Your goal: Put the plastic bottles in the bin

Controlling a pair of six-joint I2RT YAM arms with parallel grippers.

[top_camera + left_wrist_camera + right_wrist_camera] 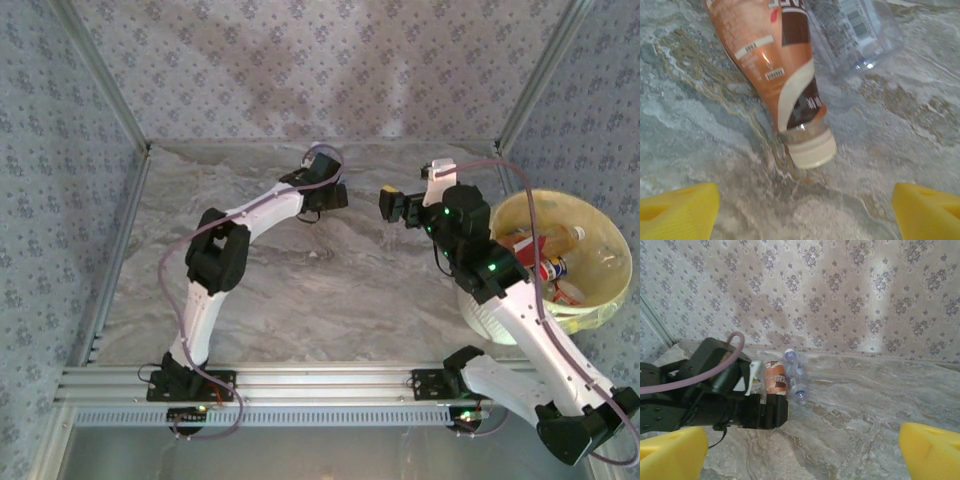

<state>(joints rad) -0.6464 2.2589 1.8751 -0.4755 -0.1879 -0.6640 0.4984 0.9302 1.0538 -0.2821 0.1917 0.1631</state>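
**Against the back wall: two bottles lie ahead of a spread left gripper**

Close to the foot of the wallpapered back wall (840, 290), an orange-labelled bottle (770, 65) lies on its side on the marble table (330, 290). Its white cap (812, 150) points toward the left wrist camera. A clear bottle (855, 30) with a blue-and-white label lies just beside it, on its right in that view. Whether the two touch cannot be told.

The left gripper (804, 212) hangs low over the table, short of the cap. Its yellow fingers (680, 210) are set wide apart with nothing between them, and bare marble separates them from the cap on both sides. In the top view the left arm stretches diagonally from its base to the middle of the far edge.

The right gripper (802, 452) is also spread wide and holds nothing. It faces the left arm's black wrist and both bottles across an open strip of marble. From above it sits between the left gripper and the bin, apart from both.

The bin (600, 265) stands at the table's right side, next to the right arm's forearm, which crosses its near-left rim. Several bottles in the bin (545, 262) show red, white and blue labels. The middle of the table, from the aluminium rail (330, 380) at the near edge up to the grippers, is bare marble.
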